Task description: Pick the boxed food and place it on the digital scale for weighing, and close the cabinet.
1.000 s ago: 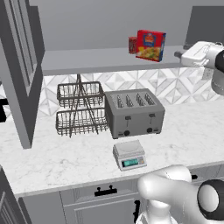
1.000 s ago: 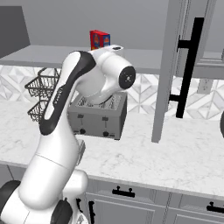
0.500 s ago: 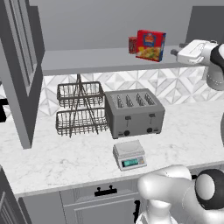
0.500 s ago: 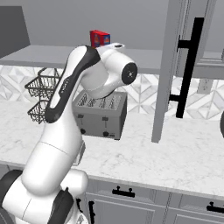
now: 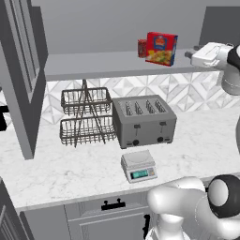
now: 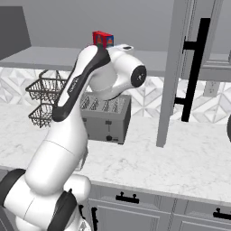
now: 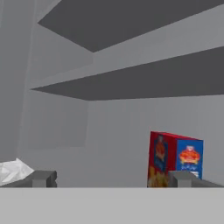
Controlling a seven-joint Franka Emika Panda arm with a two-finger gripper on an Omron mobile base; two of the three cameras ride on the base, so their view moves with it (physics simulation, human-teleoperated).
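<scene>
The boxed food (image 5: pixel 161 48) is a red carton that stands upright on the open cabinet's lowest shelf (image 5: pixel 103 63); its top also peeks over my arm (image 6: pixel 103 39). My gripper (image 5: pixel 191 55) hangs at shelf height just right of the carton, open and empty. In the hand view the carton (image 7: pixel 175 158) lies ahead and right of centre, and the gripper (image 7: pixel 113 179) has its jaws wide apart. The digital scale (image 5: pixel 138 165) sits on the counter in front of the toaster. Both cabinet doors (image 5: pixel 21 75) (image 6: pixel 178 67) stand open.
A small red can (image 5: pixel 142 48) stands just left of the carton. On the counter are a grey four-slot toaster (image 5: pixel 144 121) and a two-tier wire rack (image 5: pixel 86 117). The right door's black bar handle (image 6: pixel 194 67) juts away from the arm. Drawers (image 5: pixel 112 205) run below the counter.
The hand has lifted a little to shelf height and levelled toward the carton. The arm's elbow has risen. The carton and scale have not moved.
</scene>
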